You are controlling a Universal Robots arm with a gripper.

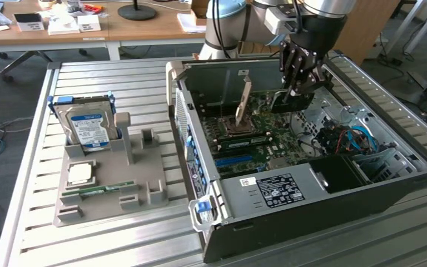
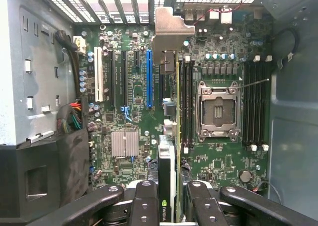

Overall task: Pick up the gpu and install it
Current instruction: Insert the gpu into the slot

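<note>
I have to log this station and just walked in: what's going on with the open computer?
The robot arm's gripper has its jaws shut on the gpu. It holds the card on edge inside the open computer case, above the motherboard. The card's silver bracket points toward the case's rear wall. The long blue slot on the board is bare, so the card looks not yet seated. On the exterior view's left, a hard drive stands in a grey holder.

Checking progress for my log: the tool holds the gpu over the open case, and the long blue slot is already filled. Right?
No: the long blue slot is empty, as the wrist view shows. The tool does hold the gpu over the open case.
</note>
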